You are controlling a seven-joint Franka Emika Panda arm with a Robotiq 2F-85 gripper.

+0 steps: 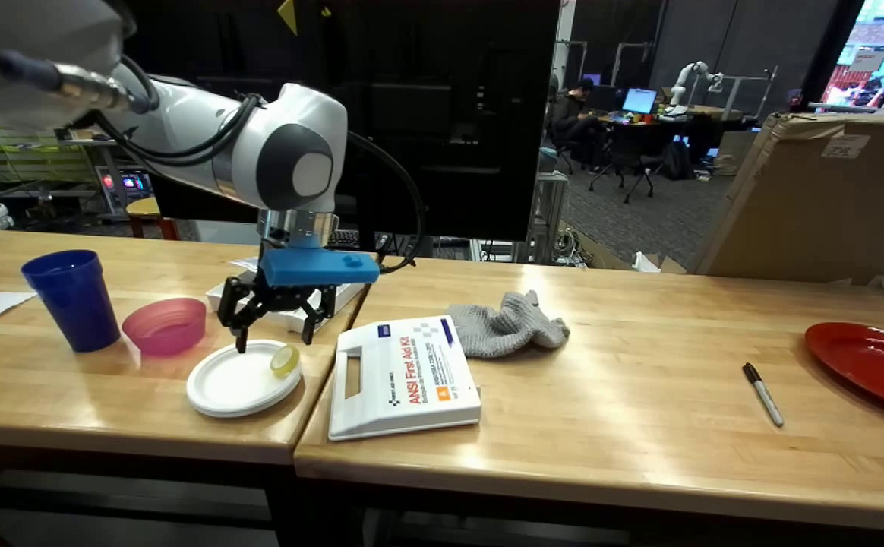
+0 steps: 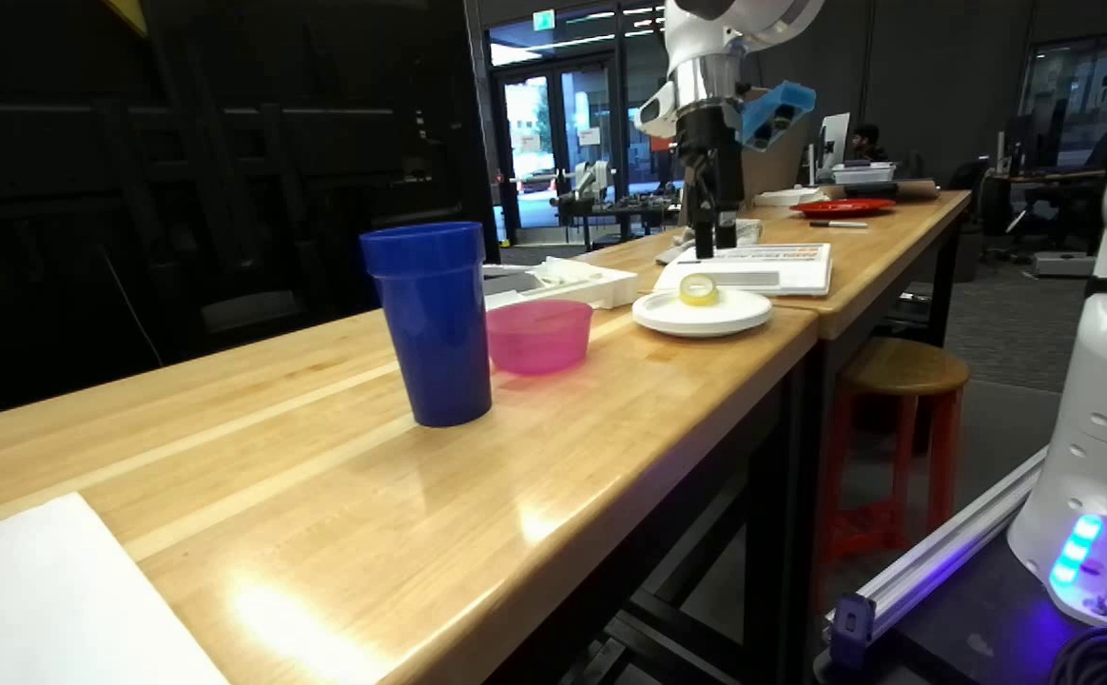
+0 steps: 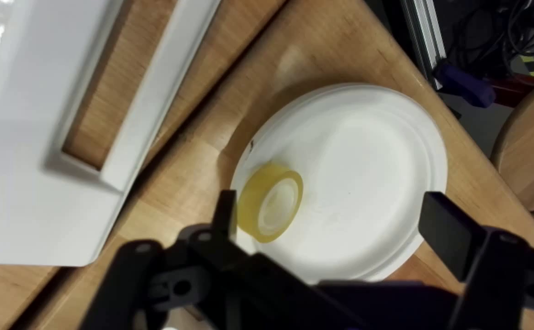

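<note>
My gripper (image 1: pixel 275 340) is open and empty above the white plate (image 1: pixel 229 384); it also shows in an exterior view (image 2: pixel 715 249) and in the wrist view (image 3: pixel 329 197). A yellowish roll of tape (image 3: pixel 251 201) rests tilted on the plate's edge. The roll also shows in both exterior views (image 1: pixel 285 362) (image 2: pixel 700 297). In the wrist view the left finger appears beside the roll and the right finger over the plate's right-hand rim (image 3: pixel 425 137). The fingers do not hold the roll. The plate lies near the table's front edge, beside the seam.
A white first aid kit (image 1: pixel 412 376) lies beside the plate across the seam, with a grey cloth (image 1: pixel 499 327) behind it. A pink bowl (image 1: pixel 165 327), blue cup (image 1: pixel 74 300) and white tray (image 2: pixel 601 285) stand nearby. A marker (image 1: pixel 762 393) and red plate (image 1: pixel 867 365) lie farther off.
</note>
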